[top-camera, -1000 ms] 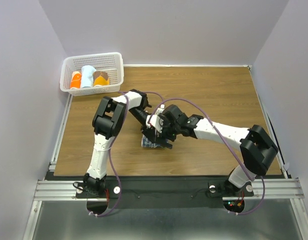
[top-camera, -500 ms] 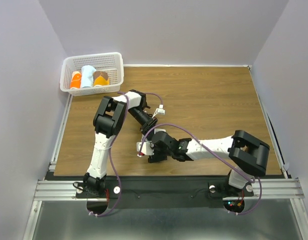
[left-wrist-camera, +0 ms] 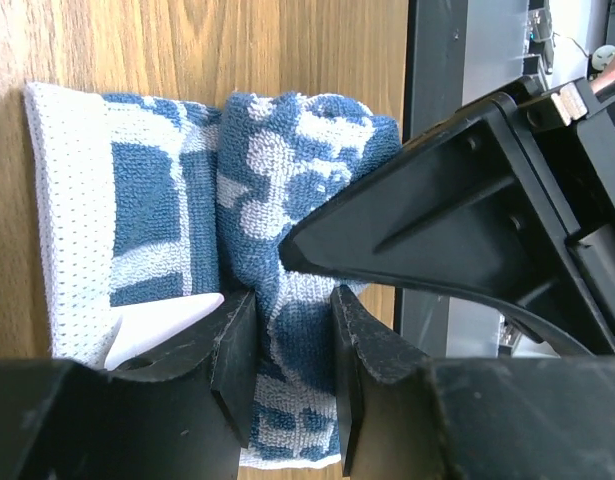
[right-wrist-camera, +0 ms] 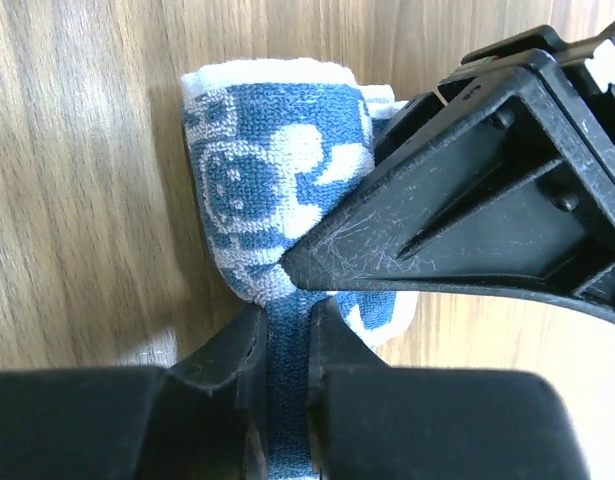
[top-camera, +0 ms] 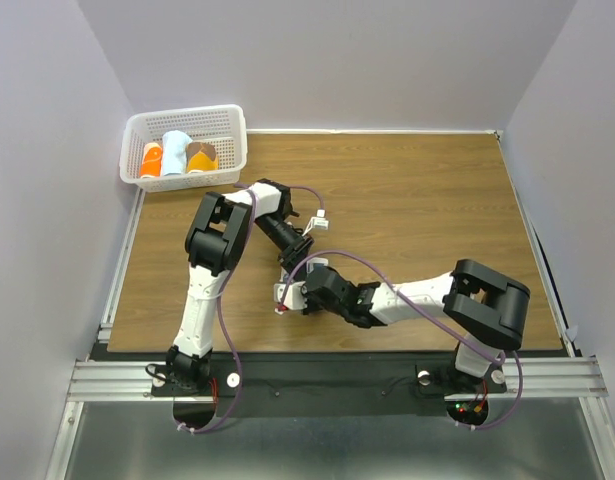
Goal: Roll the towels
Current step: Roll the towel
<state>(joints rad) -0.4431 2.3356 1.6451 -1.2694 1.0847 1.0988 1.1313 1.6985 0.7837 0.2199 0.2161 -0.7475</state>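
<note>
Three rolls (top-camera: 174, 155) lie in the far basket (top-camera: 235, 135); the towel (right-wrist-camera: 257, 170) on the counter (top-camera: 417, 190) looks half rolled, left claw (left-wrist-camera: 287, 325) and right claw (right-wrist-camera: 287, 330) both clamped on it.

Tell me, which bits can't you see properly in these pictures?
- Left wrist view: the right gripper hides the right side of the towel; its near end shows only between the fingers.
- Right wrist view: the left gripper hides the towel's right side.
- Top view: both grippers cover nearly all the towel.
- Top view: the rolls in the basket are too small to tell what they are.
</note>
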